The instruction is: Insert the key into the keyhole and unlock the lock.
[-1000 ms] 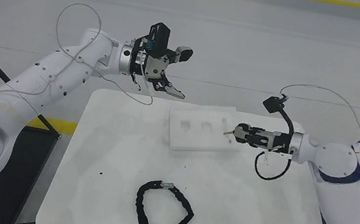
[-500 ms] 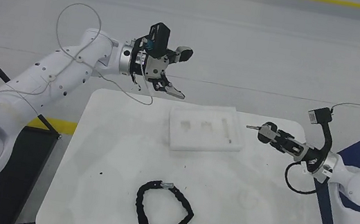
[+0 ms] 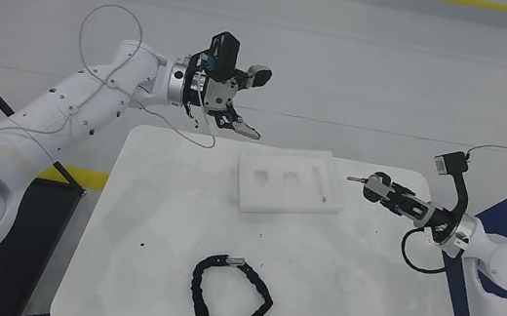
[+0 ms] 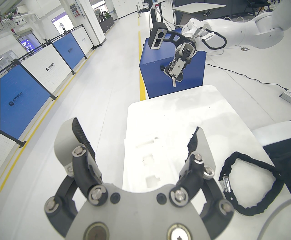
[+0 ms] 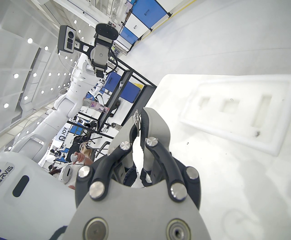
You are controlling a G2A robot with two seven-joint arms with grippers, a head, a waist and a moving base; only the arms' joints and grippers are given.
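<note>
Right gripper [image 3: 373, 184]: at centre right of the top view, over the table's [image 3: 152, 242] right edge; fingers clamped on the key [image 3: 357, 180]; the key's shaft sticks out past the fingertips and points toward the left of the frame, roughly level with the table top. The left wrist view confirms the hold, with the blade protruding from the closed fingers.

Left gripper [image 3: 254, 104]: in the upper centre-left of the top view, beyond the table's far edge; jaws spread wide, nothing between them.

Chain lock [image 3: 260, 307]: a black sleeved loop lying flat on the table in the lower centre of the top view; its metal barrel [image 3: 232, 261] sits at the top of the loop, long axis running roughly left to right in the frame. Which end carries the keyhole cannot be told.

Foam tray [image 3: 287, 198]: in the centre of the frame, between the left gripper and the lock, just left of the key tip.

Governing relation: the barrel lies down and to the left of the key tip, well apart from it; key shaft and barrel axis look roughly parallel. In my judgement the key must descend to the barrel and line up with its open end; the loop is unrestrained and may slide under pressure; the empty left gripper, directly up-frame from the barrel, is placed to steady it. Insertion not yet begun.
</note>
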